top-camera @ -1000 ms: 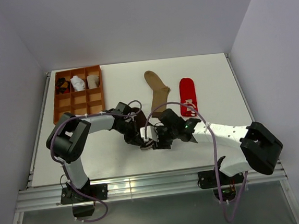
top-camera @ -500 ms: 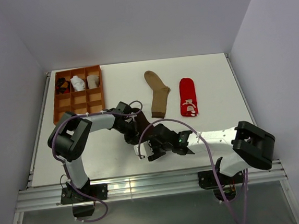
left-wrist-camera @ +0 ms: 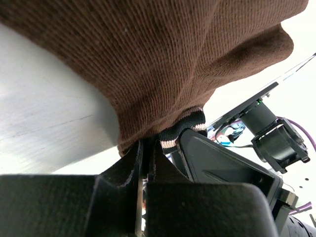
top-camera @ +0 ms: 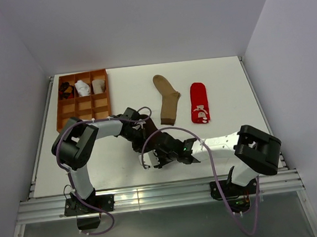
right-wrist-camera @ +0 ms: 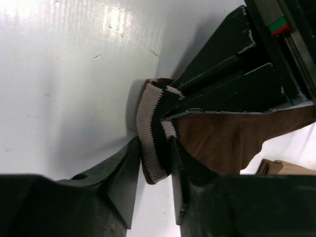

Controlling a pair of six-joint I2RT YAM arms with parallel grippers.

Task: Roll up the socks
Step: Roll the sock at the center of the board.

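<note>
The dark brown knit sock with a striped cuff (left-wrist-camera: pixel 187 59) sits bunched at the near middle of the white counter (top-camera: pixel 227 79), between the two wrists. The left fingers (left-wrist-camera: pixel 126 168) are clenched on a fold of its brown fabric right beside the cuff. The right fingers (right-wrist-camera: pixel 126 168) are closing on either side of the tan-and-black cuff band, about to grasp it edge-on just above the counter. Further back lie the plain tan sock (top-camera: pixel 168 98) and, apart to its right, the red sock with white figures (top-camera: pixel 199 102), both flat. A brown compartment tray (top-camera: pixel 84 109) stands at the back left, well apart from the socks.
</note>
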